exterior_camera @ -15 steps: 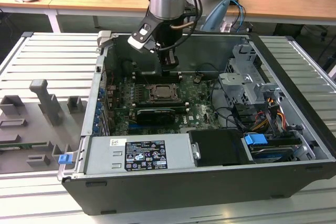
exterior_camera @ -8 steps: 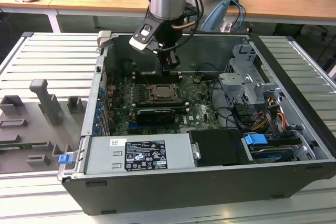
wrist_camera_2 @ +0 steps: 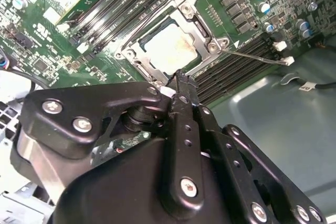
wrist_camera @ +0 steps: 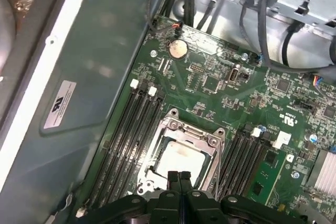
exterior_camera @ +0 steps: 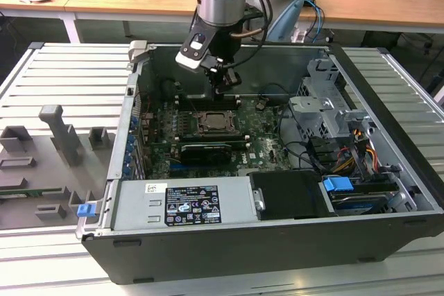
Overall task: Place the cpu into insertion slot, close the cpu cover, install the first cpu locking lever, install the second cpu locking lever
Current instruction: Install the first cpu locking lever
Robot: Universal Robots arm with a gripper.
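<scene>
In the exterior view, going from its left: one grey tray (exterior_camera: 28, 199) of moulded blocks is lying beside one open computer case (exterior_camera: 208, 254). Inside the case, the arm's gripper (exterior_camera: 220, 88) is hovering at about twelve o'clock from the socket (exterior_camera: 215, 123), close above the green board.

In both wrist views its two fingers (wrist_camera: 171, 179) are pressing together, pinching nothing, with the tips just beside the socket's rim. One cpu (wrist_camera_2: 170, 45) is sitting flat in the socket, showing through the window of one metal cover (wrist_camera: 191, 134) lying over it. One thin wire lever (wrist_camera_2: 252, 56) is sticking out from a socket corner, seemingly unlatched.

The lever is looking light, springy and slippery, probably best pushed near its bent end. The cpu is looking light, stiff and fragile, best handled by its edges. Two banks of memory slots (wrist_camera: 131, 140) are flanking the socket.
</scene>
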